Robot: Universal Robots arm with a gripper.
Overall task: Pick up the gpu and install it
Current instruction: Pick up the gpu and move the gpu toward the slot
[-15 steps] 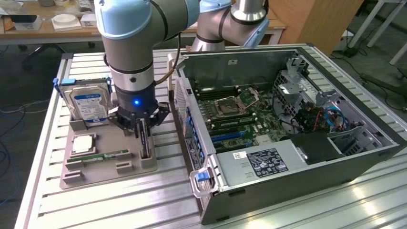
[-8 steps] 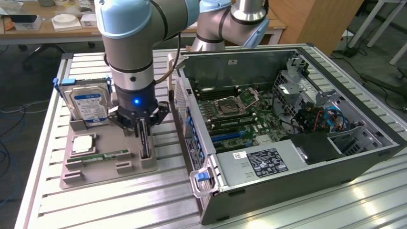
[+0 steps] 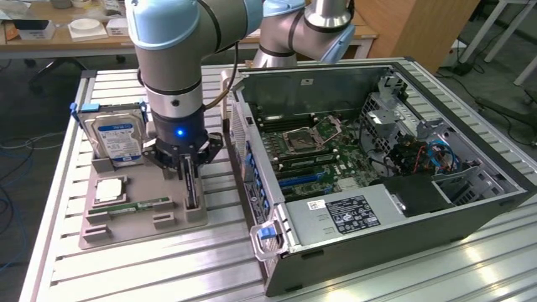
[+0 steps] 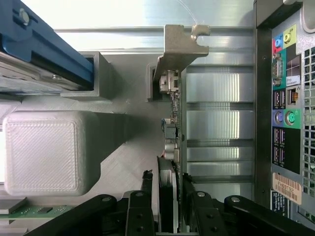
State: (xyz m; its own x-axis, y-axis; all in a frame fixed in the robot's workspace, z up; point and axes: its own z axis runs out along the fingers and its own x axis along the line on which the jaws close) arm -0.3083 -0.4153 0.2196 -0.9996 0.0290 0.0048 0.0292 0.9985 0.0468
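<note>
The gpu (image 3: pixel 191 185) stands on its edge in a slot of the grey fixture tray (image 3: pixel 134 231), a thin dark card beside the open computer case (image 3: pixel 378 157). My gripper (image 3: pixel 188 165) is lowered straight over it. In the wrist view the gpu (image 4: pixel 173 123) runs edge-on away from the camera, with its greyish metal bracket (image 4: pixel 182 46) at the far end. My gripper (image 4: pixel 167 179) straddles the near end of the card. Its black fingers (image 4: pixel 146 184) stand on either side, closed on the card and holding it.
On the same tray sit a silver hard drive (image 3: pixel 117 138) in a blue carrier, a processor (image 3: pixel 109 189) and a green memory stick (image 3: pixel 138 206). The case's rear port panel (image 4: pixel 285 98) is close beside the gpu. The motherboard (image 3: pixel 310 151) lies exposed inside the case.
</note>
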